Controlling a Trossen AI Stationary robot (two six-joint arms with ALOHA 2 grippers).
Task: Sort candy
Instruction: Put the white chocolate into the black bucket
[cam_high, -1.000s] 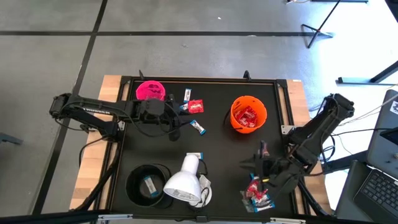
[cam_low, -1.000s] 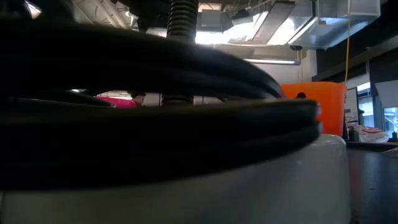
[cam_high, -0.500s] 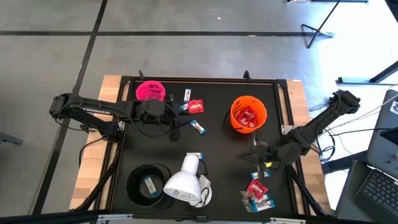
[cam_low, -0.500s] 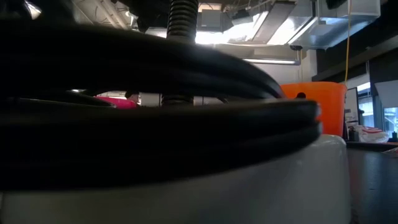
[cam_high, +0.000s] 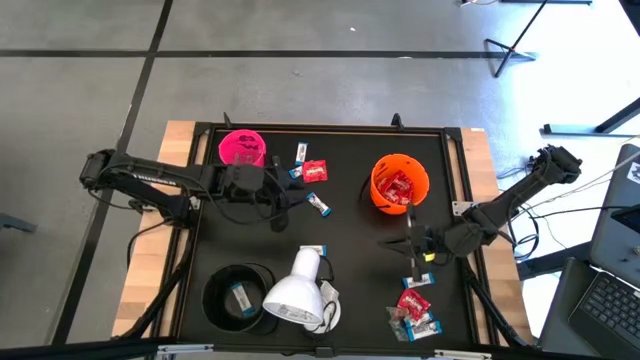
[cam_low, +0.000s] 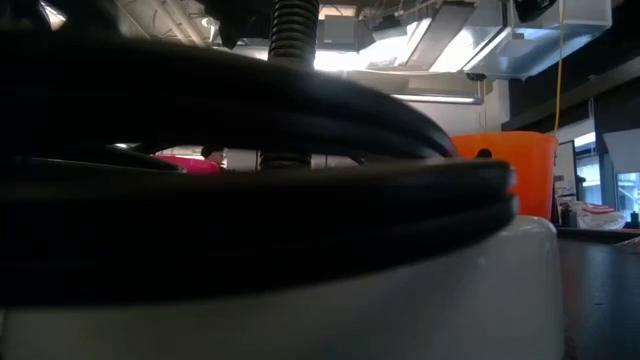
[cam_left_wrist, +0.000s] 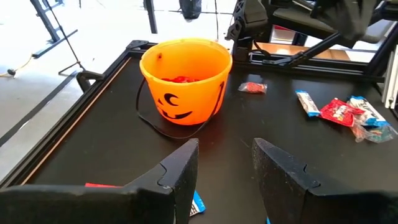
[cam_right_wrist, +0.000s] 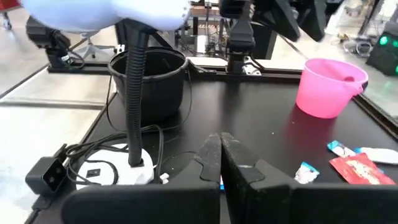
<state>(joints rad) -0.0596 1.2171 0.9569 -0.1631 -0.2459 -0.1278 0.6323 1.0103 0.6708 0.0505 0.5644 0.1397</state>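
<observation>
High view shows a black mat (cam_high: 350, 280) on a wooden table (cam_high: 175, 140), grey floor with dark lines all around and stand legs off at the far right corner. Candy is in three lots: a blue-and-white bar (cam_high: 301, 152) near the pink cup (cam_high: 242, 147), long axis running front to back; a red packet (cam_high: 316, 171) just beside it; and another slim bar (cam_high: 319, 204) lying on a diagonal toward the orange cup (cam_high: 399, 183), which has red packets inside. A heap of red and blue candy (cam_high: 414, 311) sits at the mat's near right corner, and one bar lies in the black cup (cam_high: 238, 296) by the lamp (cam_high: 295, 292). Left gripper (cam_high: 285, 195) hangs low between pink cup and diagonal bar, fingers (cam_left_wrist: 180, 171) spread, nothing between them. Right gripper (cam_high: 411, 245) hovers between orange cup and heap, fingers (cam_right_wrist: 210, 155) pressed together; whether they pinch anything I cannot tell.
</observation>
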